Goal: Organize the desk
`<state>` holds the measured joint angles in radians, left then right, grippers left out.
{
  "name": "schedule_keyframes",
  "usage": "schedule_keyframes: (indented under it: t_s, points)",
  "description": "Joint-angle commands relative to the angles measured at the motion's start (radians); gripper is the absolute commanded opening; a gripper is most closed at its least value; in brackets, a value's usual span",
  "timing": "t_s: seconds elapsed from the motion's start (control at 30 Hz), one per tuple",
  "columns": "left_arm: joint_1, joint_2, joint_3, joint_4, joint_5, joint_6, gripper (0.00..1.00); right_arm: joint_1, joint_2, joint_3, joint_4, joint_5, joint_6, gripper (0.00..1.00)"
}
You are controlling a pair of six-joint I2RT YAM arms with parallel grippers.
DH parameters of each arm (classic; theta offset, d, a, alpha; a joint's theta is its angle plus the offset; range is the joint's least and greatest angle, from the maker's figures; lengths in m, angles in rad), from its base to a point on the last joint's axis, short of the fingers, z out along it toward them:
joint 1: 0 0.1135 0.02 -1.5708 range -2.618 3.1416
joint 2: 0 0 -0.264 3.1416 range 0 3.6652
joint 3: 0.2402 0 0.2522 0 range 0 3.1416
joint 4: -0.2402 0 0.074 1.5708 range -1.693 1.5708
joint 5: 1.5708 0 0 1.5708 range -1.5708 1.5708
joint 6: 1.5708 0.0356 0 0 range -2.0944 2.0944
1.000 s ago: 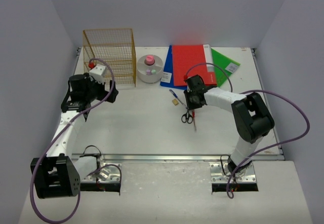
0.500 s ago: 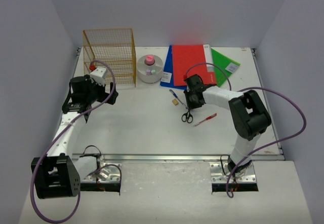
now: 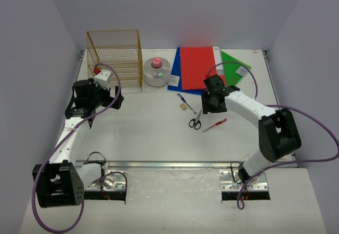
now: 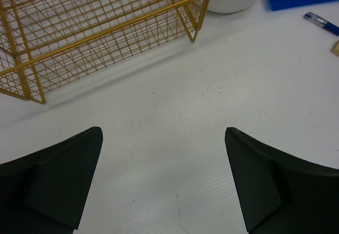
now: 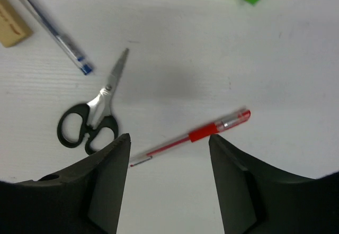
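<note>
Across the white desk point(image 3: 148, 133): loose stationery

At left, the left gripper point(image 4: 163, 133) gapes wide, empty, near the gold wire rack point(image 3: 115, 54). Centre-right lie scissors point(image 5: 92, 120), then a red pen point(image 5: 196, 136) beneath the right gripper point(image 5: 169, 138), parted and empty. The desk looks rigid and fixed. The pen is probably light and slippery, best taken mid-barrel.

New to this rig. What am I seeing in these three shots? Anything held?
Two robot arms are bolted at the near edge of a desk. One picture looks down from above and behind them. The other two come from a camera on each wrist, the dark shapes being its own jaws. On the desk: gold wire rack, round white holder, coloured folders, blue pen, eraser, scissors, red pen. The left jaws and right jaws are open, holding nothing. The right ones hang above the red pen.
</note>
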<state>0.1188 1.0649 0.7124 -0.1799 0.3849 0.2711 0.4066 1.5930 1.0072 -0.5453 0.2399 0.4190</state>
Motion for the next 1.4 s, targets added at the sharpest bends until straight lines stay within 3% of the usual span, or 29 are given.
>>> schedule_keyframes:
  t_s: [0.0,0.1,0.2,0.5,0.8,0.9,1.07,1.23,1.37]
  points:
    - [-0.005,-0.002,0.004,0.04,0.008,-0.016,1.0,-0.093,0.006,-0.023,-0.191,-0.001,0.321,0.66]
    - [-0.005,-0.005,0.004,0.034,0.005,-0.012,1.0,-0.194,0.058,0.001,-0.226,-0.146,0.385,0.69]
    - [-0.004,-0.002,0.002,0.029,-0.001,-0.007,1.0,-0.245,0.104,0.017,-0.224,-0.194,0.406,0.68]
    - [-0.005,0.028,0.002,0.031,-0.008,-0.01,1.0,-0.272,0.241,0.057,-0.187,-0.21,0.422,0.61]
    - [-0.004,0.027,-0.004,0.027,-0.023,0.002,1.0,-0.273,0.341,0.166,-0.189,-0.18,0.409,0.21]
    - [-0.004,0.022,0.0,0.023,-0.024,0.003,1.0,-0.275,0.327,0.205,-0.199,-0.173,0.365,0.01]
    - [-0.005,0.013,0.002,0.017,-0.021,0.002,1.0,-0.282,0.224,0.274,-0.171,-0.271,0.288,0.0]
    - [-0.004,0.012,0.007,0.027,-0.003,-0.014,1.0,-0.266,0.109,0.359,0.154,-0.376,0.261,0.0]
    - [-0.005,0.015,0.013,0.036,0.012,-0.029,1.0,-0.185,0.1,0.35,0.707,-0.296,0.034,0.0]
